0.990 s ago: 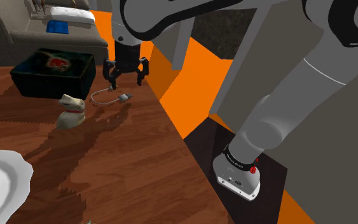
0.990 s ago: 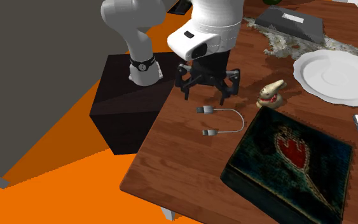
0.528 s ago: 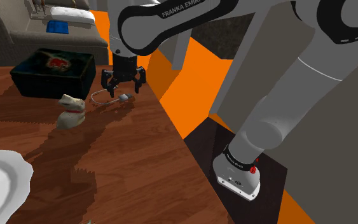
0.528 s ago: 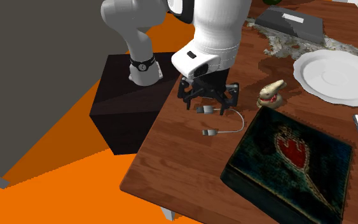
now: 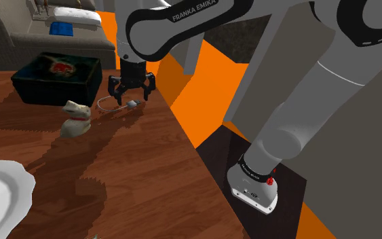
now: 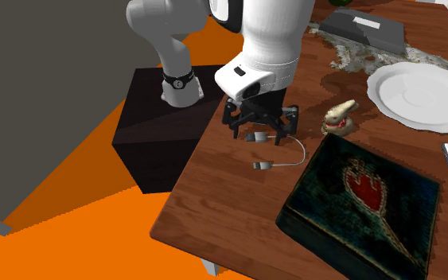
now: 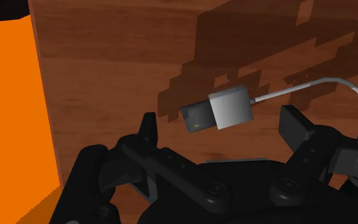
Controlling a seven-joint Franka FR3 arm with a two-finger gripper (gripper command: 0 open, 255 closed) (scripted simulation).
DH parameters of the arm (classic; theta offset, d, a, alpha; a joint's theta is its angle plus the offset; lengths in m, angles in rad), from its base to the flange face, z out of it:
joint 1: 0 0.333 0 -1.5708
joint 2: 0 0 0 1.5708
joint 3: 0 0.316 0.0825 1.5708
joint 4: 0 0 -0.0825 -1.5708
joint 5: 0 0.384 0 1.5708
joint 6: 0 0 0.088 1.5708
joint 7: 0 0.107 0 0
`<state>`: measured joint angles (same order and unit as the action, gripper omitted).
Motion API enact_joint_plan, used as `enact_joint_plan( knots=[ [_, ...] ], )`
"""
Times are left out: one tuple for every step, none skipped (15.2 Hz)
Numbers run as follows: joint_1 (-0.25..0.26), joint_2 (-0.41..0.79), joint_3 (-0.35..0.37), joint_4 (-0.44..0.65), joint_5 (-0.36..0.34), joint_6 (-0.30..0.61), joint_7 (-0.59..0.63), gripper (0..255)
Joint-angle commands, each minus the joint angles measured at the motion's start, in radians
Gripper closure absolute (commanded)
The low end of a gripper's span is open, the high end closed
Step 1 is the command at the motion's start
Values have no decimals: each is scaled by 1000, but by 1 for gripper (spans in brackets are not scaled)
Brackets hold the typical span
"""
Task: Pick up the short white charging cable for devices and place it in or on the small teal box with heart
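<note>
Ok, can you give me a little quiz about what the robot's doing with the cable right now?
1. True or false: the jaws are shut tight on the plug of the white cable.
2. Which small thing stands on the table near the dark box? A) rabbit figurine B) teacup C) toy car
3. Fill in: the box's lid bears a red ____.
Key: 1 false, the jaws stand open on either side of the plug without touching it; 2 A; 3 heart.
</note>
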<state>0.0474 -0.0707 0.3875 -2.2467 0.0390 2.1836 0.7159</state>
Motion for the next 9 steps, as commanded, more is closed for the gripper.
enact_joint_plan(
  knots=[
    [0,0,0,0,0,0,0,255],
    [0,0,0,0,0,0,0,255],
    [0,0,0,0,0,0,0,255],
    [0,-3,-1,-2,1,-1,-2,255],
    [0,-5,-1,-2,2,-2,-2,255],
    [0,-4,-1,-2,2,-2,-2,255],
    [0,-4,-1,0,2,-4,-2,255],
    [0,-7,-1,-1,3,-5,-3,255],
    [0,-7,-1,-2,3,-4,-3,255]
  ],
)
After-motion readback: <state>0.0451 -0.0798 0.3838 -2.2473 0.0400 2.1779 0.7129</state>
